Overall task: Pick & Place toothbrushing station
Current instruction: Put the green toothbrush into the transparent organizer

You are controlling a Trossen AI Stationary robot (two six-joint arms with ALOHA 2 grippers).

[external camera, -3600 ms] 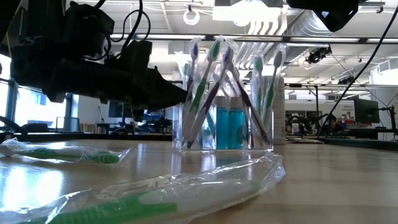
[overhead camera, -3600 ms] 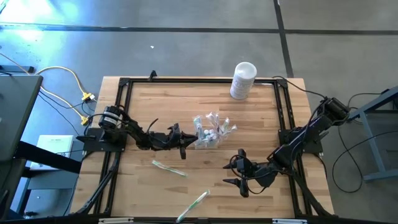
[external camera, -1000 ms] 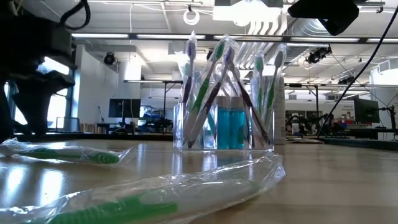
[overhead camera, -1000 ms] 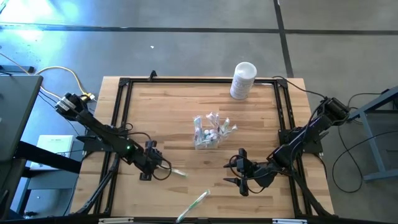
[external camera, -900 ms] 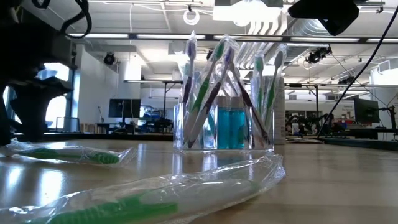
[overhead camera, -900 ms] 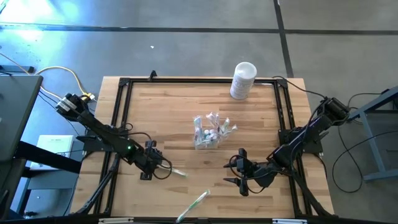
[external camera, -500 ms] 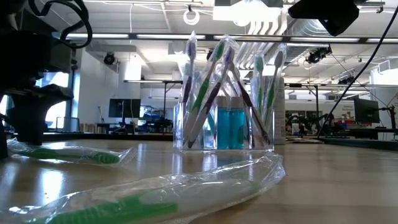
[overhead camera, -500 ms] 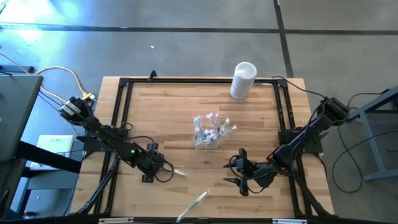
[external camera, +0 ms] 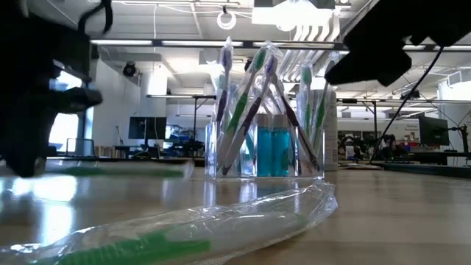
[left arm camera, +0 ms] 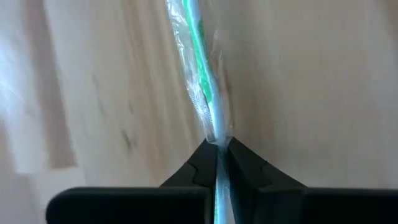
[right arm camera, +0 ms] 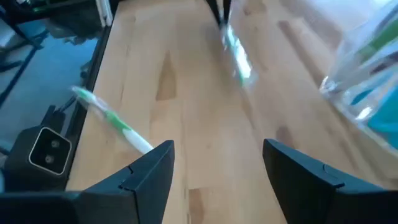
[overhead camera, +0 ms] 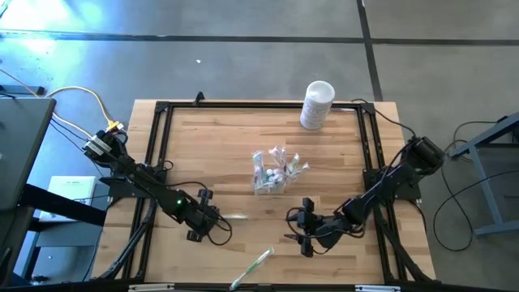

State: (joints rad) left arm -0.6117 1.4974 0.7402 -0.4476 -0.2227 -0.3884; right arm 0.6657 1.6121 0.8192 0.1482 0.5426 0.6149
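Note:
A clear plastic cup (overhead camera: 272,172) with several toothbrushes and teal tubes stands mid-table; it also shows in the low view (external camera: 266,125). My left gripper (overhead camera: 212,217) is near the table's front left, shut on a plastic-wrapped green toothbrush (overhead camera: 233,216), which shows blurred in the low view (external camera: 125,171). A second wrapped green toothbrush (overhead camera: 253,266) lies flat near the front edge. My right gripper (overhead camera: 293,227) is open and empty, to the right of both loose brushes, and its fingers stand wide apart in the right wrist view (right arm camera: 217,168). My left gripper pinches the wrapped toothbrush by its left end (left arm camera: 217,142) between its two fingers. The fingers come from the table's left and lie along the brush, which sticks out forward past the fingertips. In the low view the brush hangs about level above the tabletop.
A white cylindrical canister (overhead camera: 317,104) stands at the far edge, right of centre. A black frame (overhead camera: 162,109) runs around the wooden tabletop. Bare wood lies between the cup and my two grippers.
My left gripper has gone toward the table's left and near edge, down to the wrapped toothbrush. The brush, which lay on the table, is now lifted off it. My right gripper has gone lower.

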